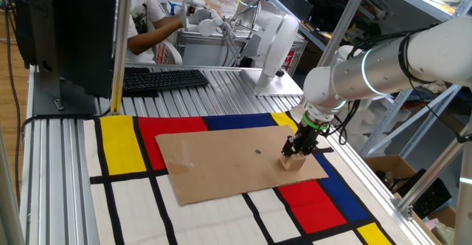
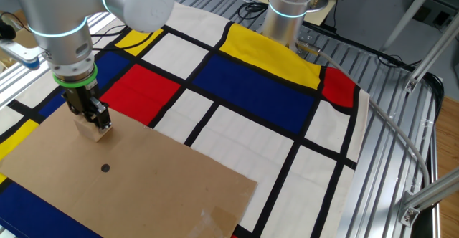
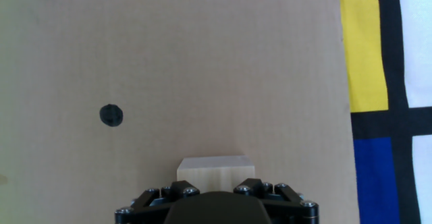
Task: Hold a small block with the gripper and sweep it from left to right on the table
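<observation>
Tan small block clamped under gripper, resting on cardboard sheet.

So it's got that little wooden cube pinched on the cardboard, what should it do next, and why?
Probably start sliding. The gripper is closed on the small block, which sits on the cardboard sheet near one edge, a black dot marked further in. Dragging the block along the sheet looks like the sensible next step.
</observation>
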Controlling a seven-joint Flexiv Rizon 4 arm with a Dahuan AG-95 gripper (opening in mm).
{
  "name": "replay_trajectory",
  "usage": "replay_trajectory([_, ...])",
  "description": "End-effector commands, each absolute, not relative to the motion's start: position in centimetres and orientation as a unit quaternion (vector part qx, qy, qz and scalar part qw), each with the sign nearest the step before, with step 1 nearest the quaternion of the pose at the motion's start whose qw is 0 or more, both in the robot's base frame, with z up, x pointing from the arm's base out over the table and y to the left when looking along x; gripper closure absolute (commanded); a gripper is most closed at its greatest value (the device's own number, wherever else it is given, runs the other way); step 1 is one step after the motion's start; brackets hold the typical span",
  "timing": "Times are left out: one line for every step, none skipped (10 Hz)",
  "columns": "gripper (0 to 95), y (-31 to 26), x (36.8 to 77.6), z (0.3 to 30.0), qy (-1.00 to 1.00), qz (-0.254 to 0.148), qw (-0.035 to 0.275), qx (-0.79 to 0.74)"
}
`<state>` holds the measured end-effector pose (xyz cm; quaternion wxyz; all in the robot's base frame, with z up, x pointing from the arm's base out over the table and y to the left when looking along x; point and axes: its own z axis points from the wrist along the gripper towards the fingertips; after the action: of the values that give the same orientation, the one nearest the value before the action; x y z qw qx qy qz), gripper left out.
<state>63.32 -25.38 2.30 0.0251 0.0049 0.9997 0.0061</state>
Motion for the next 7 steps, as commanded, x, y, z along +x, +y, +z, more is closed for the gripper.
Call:
replay_trajectory([95.0,-25.26,63.39,1.05,1.000,0.007,0.025,0.006])
replay_trajectory([95.0,-25.08,63.41,1.01,1.000,0.006,0.026,0.007])
replay_trajectory([95.0,-24.97,63.43,0.98,1.000,0.006,0.026,0.007])
replay_trajectory([95.0,-24.86,63.44,0.96,1.000,0.006,0.026,0.008])
replay_trajectory([95.0,-24.71,63.44,0.94,1.000,0.007,0.026,0.009])
replay_trajectory([95.0,-24.58,63.44,0.89,1.000,0.007,0.027,0.010])
replay_trajectory([95.0,-24.45,63.44,0.84,1.000,0.007,0.027,0.011])
